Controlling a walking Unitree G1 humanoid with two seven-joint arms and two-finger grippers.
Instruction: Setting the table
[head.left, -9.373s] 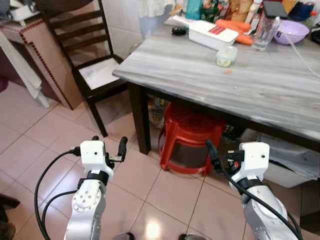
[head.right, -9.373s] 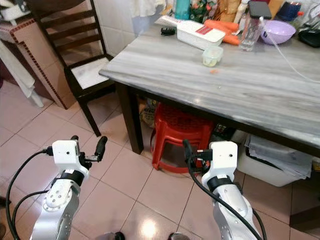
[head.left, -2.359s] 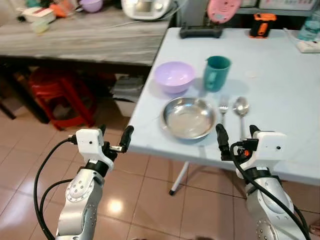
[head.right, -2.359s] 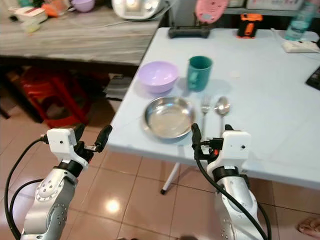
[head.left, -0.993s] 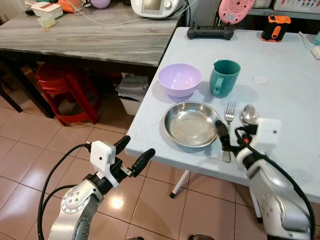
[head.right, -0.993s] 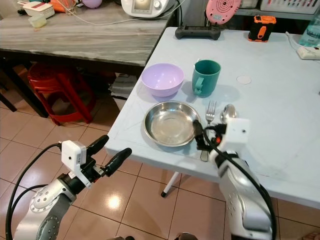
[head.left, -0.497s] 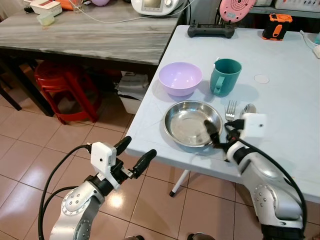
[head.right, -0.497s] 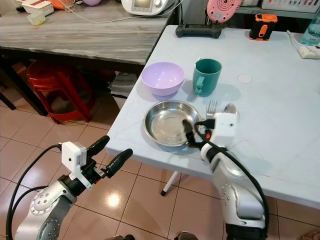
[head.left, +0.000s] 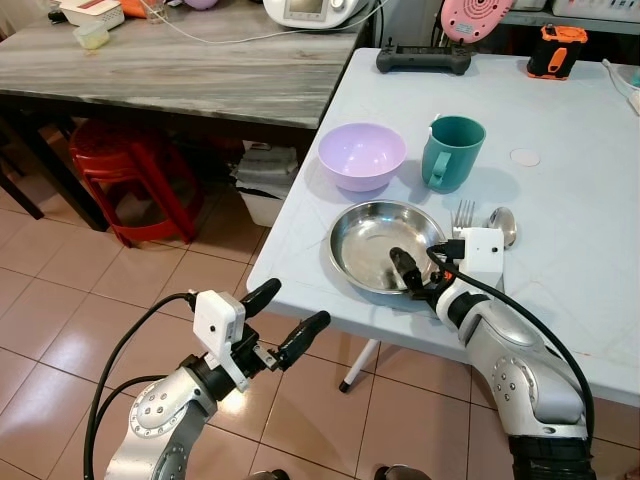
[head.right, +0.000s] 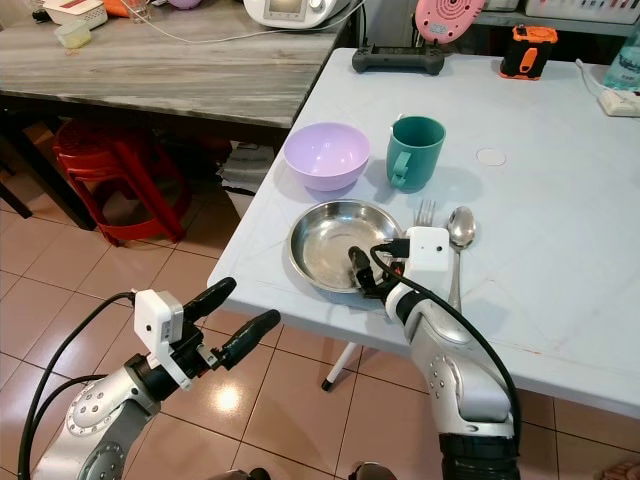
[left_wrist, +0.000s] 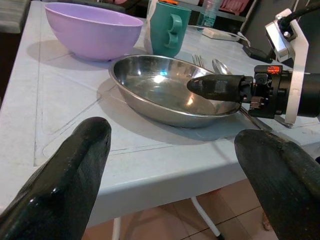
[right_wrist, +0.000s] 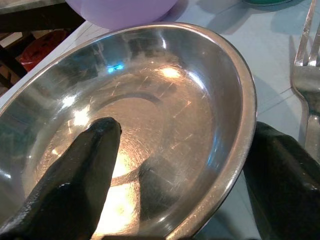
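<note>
A pale blue worktop (head.left: 560, 120) is seen ahead, with a grey wood-grain worktop (head.left: 190, 70) adjoining it on the robot's left and a red plastic stool (head.left: 125, 170) beneath that. Near the front edge of the pale blue worktop a steel plate (head.left: 375, 240) is laid flat. Behind it a lilac bowl (head.left: 362, 155) and a teal mug (head.left: 450, 152) are set upright, side by side and just apart. A fork (head.right: 424, 212) and a spoon (head.right: 460, 228) are laid parallel beside the plate on the robot's right. The right pincer (head.right: 372, 272) is positioned at the plate's near right rim with its fingers spread apart: one finger (right_wrist: 85, 175) is placed over the plate's inside, the other outside the rim, and the rim is not clamped. The left pincer (head.left: 285, 320) is held just in front of the worktop edge over the tiled floor (head.left: 70, 300), its fingers apart and nothing between them.
</note>
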